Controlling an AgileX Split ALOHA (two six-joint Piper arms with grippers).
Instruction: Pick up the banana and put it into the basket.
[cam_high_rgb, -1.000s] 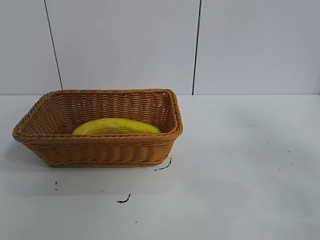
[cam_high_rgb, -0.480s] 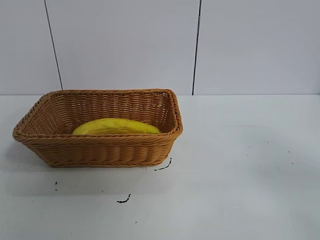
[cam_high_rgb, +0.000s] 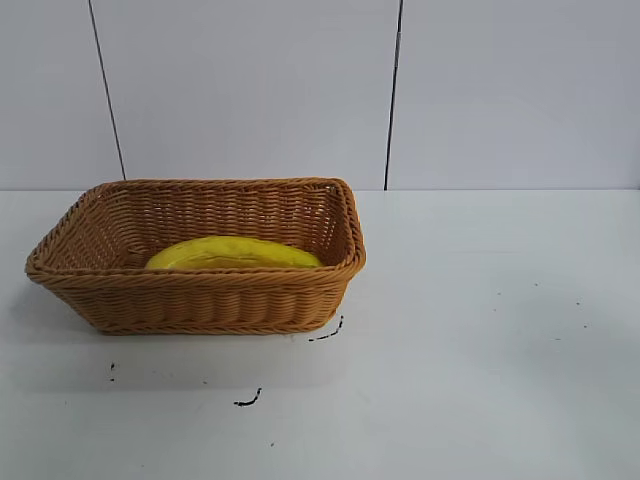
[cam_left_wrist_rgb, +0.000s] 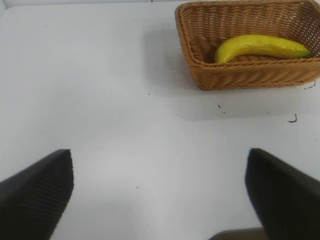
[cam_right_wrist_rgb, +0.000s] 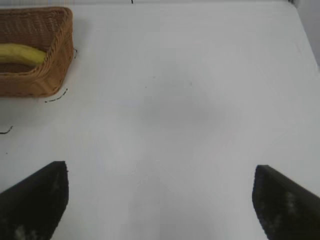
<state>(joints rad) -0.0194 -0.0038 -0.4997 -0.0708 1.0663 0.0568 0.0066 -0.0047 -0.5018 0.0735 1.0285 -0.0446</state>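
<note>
Plainly, the banana (cam_high_rgb: 233, 252) lies inside the basket (cam_high_rgb: 200, 300) at the table's (cam_high_rgb: 480, 350) left, bare surface stretching rightward. Both the left gripper (cam_left_wrist_rgb: 160, 192) and right gripper (cam_right_wrist_rgb: 160, 200) hang spread wide over bare tabletop, gripping nothing. No writing shows.

White table (cam_high_rgb: 480, 330) before pale panelled wall (cam_high_rgb: 250, 90).

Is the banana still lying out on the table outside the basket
No, the banana lies inside the basket, resting on its woven floor with the rim all around it.
</note>
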